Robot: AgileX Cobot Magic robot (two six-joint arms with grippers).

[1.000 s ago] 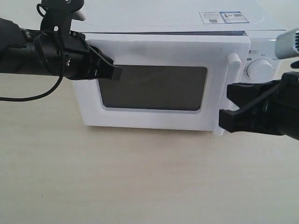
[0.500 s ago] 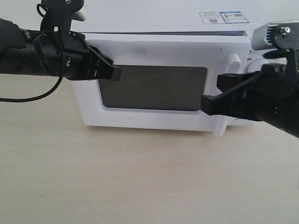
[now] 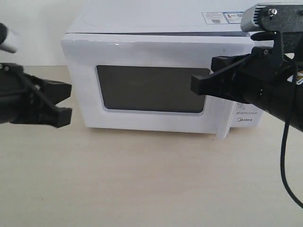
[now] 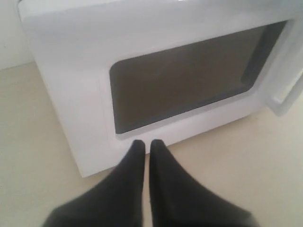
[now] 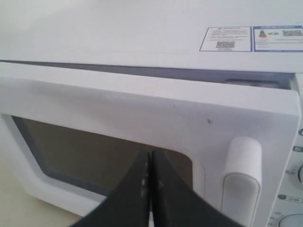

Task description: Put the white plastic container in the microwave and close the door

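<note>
The white microwave point(image 3: 156, 19) stands mid-table, its door point(image 3: 156, 52) almost closed. A thin dark gap shows along the door's point(image 5: 142, 94) top edge, and its handle side stands slightly proud. My right gripper point(image 3: 193, 86) is shut and empty, its tips point(image 5: 150, 153) in front of the dark window, just beside the white bar handle point(image 5: 241, 175). My left gripper point(image 3: 66, 100) hovers off the microwave's left side, apart from it. Its fingers point(image 4: 146, 143) are together with nothing between them. The white plastic container is out of view.
Bare beige tabletop point(image 3: 142, 184) lies in front of the microwave. Stickers point(image 3: 222, 17) sit on its top. Part of a dial point(image 5: 289, 221) shows past the handle. The right arm's black cable point(image 3: 283, 161) hangs at the right.
My left gripper has drawn back from the door's upper left corner, leftward and lower. My right gripper has moved up and left across the handle, to the front of the door.
</note>
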